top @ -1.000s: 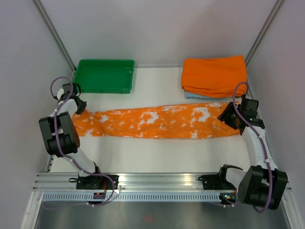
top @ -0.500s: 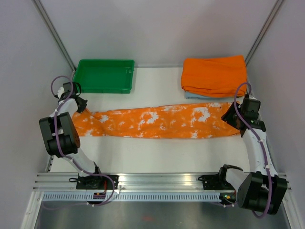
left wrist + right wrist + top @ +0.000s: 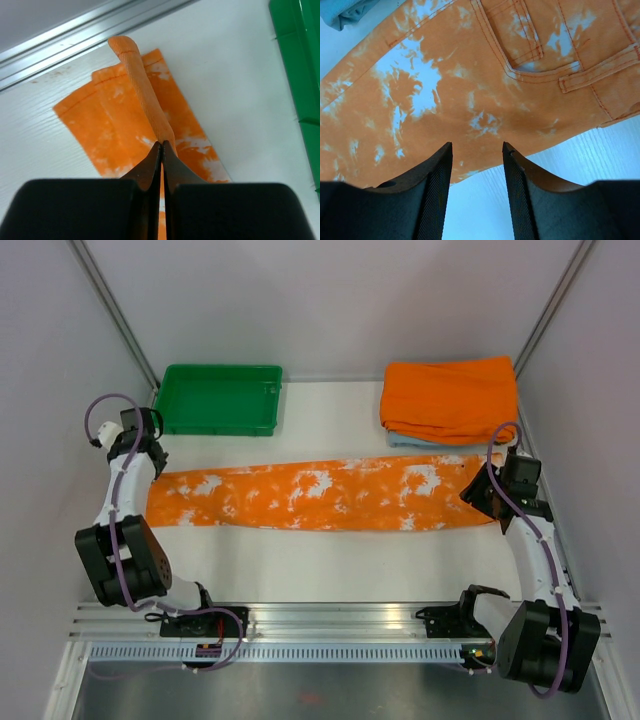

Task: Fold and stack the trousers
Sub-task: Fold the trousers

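The trousers [image 3: 320, 495], orange with white splashes, lie stretched flat left to right across the table. My left gripper [image 3: 152, 462] is at their left leg end. In the left wrist view it [image 3: 161, 144] is shut on a raised ridge of the trousers [image 3: 145, 95], with the leg hems flat beneath. My right gripper [image 3: 478, 492] is at the waist end. In the right wrist view it [image 3: 476, 147] is open and empty, just above the near edge of the trousers [image 3: 470, 75], with a pocket and belt loop visible.
A green tray [image 3: 220, 427] stands at the back left and also shows in the left wrist view [image 3: 300, 65]. A plain orange folded cloth [image 3: 450, 395] lies on a light blue folded cloth [image 3: 405, 441] at the back right. An aluminium rail [image 3: 320, 618] runs along the near edge.
My left gripper has moved left and up with the leg end, and the bunched left end of the trousers is now pulled out straight. The right wrist shifted slightly.
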Robot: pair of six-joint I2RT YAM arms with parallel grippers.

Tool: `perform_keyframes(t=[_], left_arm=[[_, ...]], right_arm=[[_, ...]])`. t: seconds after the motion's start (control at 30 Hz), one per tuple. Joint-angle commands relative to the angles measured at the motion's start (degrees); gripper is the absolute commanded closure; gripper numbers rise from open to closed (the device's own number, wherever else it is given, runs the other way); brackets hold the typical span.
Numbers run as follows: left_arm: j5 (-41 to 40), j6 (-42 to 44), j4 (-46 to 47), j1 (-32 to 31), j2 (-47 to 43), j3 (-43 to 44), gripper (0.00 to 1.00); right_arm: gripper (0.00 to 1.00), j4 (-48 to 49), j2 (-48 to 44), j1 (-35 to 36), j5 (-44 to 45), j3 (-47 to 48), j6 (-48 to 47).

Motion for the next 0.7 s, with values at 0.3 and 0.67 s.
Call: perform_keyframes(t=[0.3, 0.67], left_arm=[[-14.81, 1.35, -11.94, -0.34, -5.59, 5.03, 0.98], [-17.45, 1.36, -23.45, -4.91, -10.25, 11.18, 0.98]], right_arm=[[0.48, 3.19, 2.28, 0.20, -2.00, 1.89, 0.66], [0.48, 3.18, 4.65, 0.20, -1.74, 2.77, -0.40]])
